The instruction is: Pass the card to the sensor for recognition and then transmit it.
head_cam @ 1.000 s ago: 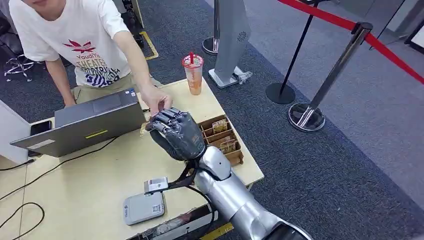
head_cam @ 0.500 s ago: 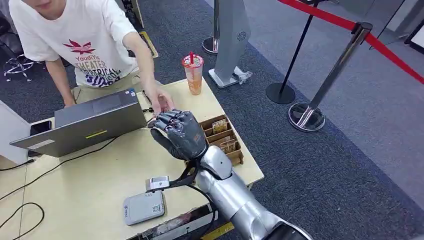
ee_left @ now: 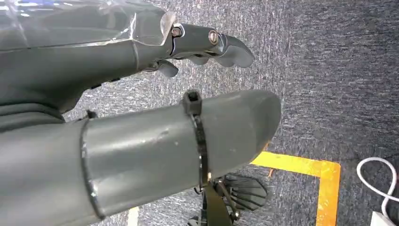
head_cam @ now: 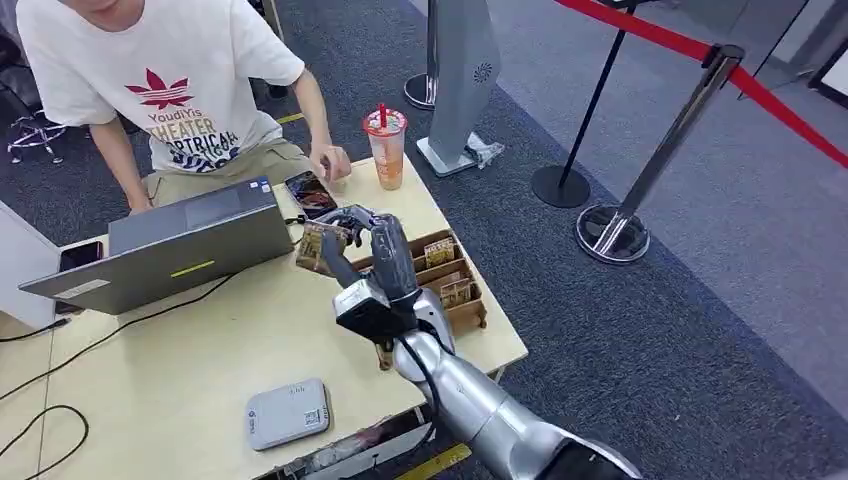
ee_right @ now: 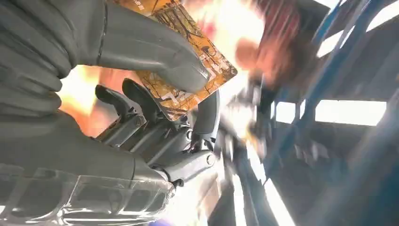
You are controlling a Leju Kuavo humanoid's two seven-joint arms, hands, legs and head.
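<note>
Here your right arm reaches up over the near right part of the wooden table, forearm rising from the lower edge of the head view, and the right hand sits raised above the table surface beside the brown card tray, fingers pointing toward the far side. That hand holds the card: in the right wrist view the thick thumb presses on one face of the card and the darker fingers curl against the other face, so it is a pinch grip, fingers closed in on it. The card is orange-brown with dark line patterning. From the head view it stands roughly on edge, tilted, sticking out from the fingertips toward the laptop; I cannot tell its long axis with certainty. Your left hand hangs over grey carpet in the left wrist view, thumb and fingers apart with nothing between them. A person in a white shirt sits at the far side of the table, one hand resting near a dark phone and a plastic drink cup. A grey sensor box lies flat at the near table edge, well apart from the card.
</note>
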